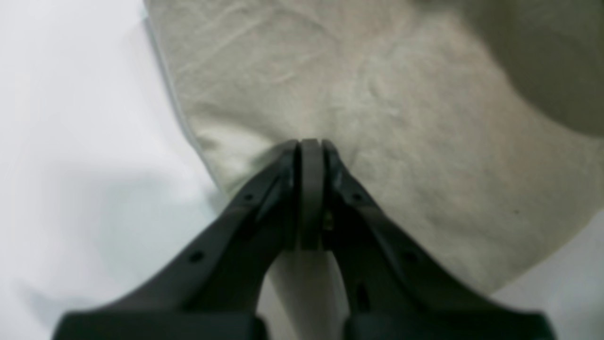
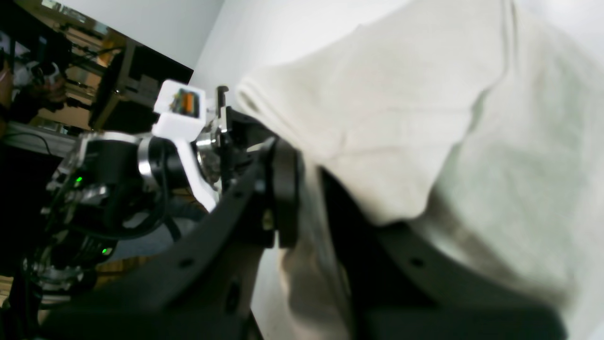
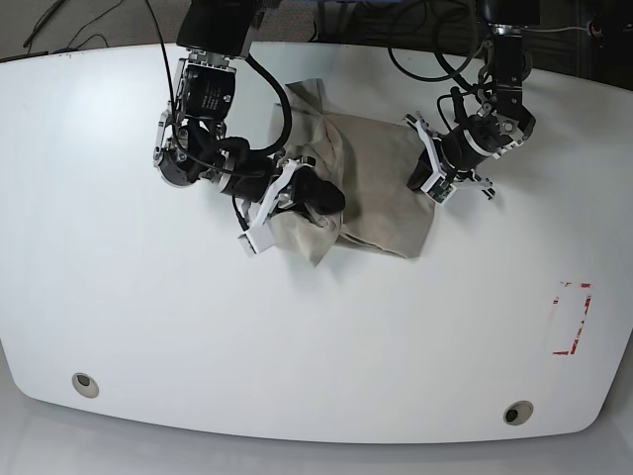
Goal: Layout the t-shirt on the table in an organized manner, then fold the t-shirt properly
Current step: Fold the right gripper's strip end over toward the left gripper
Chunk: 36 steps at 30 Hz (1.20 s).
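Worktop: white, glossy, rounded corners. Two round holes near the front edge, a red tape outline towards the front right corner. Most of the surface is bare.

Shirt: lies mostly flat at its right part, with its left part lifted and being folded over, near the middle of the back edge, well apart from the front edge and both side edges. Already laid out. Judged to be in the folding stage, with folding under way.

Both arms reach in from the back edge and take the shirt from opposite sides, probably to fold the left part over the right.

Right hand: fingers pressed together on a fold of cloth; fabric drapes over one finger and hides it partly.

Left hand: fingers closed tight, tips meeting on the shirt near one edge of it. A strip of cloth shows between the fingers lower down, so it reads as clamped on the shirt.

Shirt look: plain light beige-grey, soft, heavily creased, several layers overlapping. A doubled rolled edge shows in the right wrist view. Sleeves and collar cannot be told apart here.
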{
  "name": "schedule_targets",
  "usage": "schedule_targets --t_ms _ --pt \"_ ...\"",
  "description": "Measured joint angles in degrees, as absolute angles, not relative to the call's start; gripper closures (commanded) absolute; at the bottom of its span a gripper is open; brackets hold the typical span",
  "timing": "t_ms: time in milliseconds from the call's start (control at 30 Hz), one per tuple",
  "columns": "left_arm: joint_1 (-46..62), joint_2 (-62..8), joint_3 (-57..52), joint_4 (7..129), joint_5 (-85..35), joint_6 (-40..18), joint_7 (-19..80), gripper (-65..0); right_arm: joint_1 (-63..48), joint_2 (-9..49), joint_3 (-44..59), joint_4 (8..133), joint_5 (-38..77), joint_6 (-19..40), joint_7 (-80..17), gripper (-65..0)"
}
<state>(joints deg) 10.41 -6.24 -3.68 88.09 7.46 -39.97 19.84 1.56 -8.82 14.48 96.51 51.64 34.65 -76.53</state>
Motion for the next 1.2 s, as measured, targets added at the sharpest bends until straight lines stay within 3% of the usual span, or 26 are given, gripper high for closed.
schedule_targets --t_ms 567,1200 --pt "10.5 -5.7 -3.7 88.1 7.5 -39.9 19.9 0.0 3.4 -8.7 6.7 90.2 51.7 34.5 -76.2 0.0" --pt "10.5 -5.4 -3.7 88.2 7.7 -39.9 19.9 0.0 6.3 -8.7 6.2 85.4 51.7 34.5 -75.2 0.0"
